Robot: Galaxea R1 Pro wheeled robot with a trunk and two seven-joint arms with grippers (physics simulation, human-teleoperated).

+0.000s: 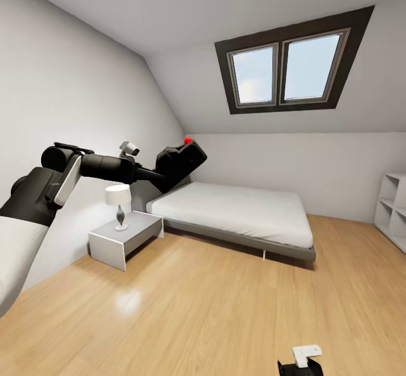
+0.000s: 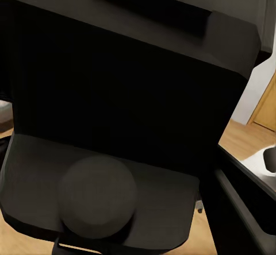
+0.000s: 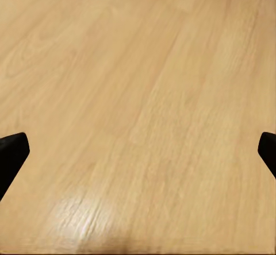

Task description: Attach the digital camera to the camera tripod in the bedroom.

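Here, bedroom: wood plank floor (image 1: 214,302) wide and bare across centre, open room fwd and to the right; pale walls, sloped ceiling w/ dark-framed skylight (image 1: 290,65).
Bed (image 1: 237,212), grey frame, white mattress, against far wall.
White shelf unit (image 1: 395,209) at right edge, cubbies empty as far as seen.
Nightstand (image 1: 125,239), white, beside bed, near left wall; lamp (image 1: 119,204) stands on top.
Left gripper (image 1: 160,177) raised at arm's length, clamped on digital camera (image 1: 180,161), red button up; in left wrist view the black body (image 2: 126,94) is close up.
Right gripper (image 3: 138,146): fingertips (image 3: 11,151) wide apart over bare floor, holding nothing.
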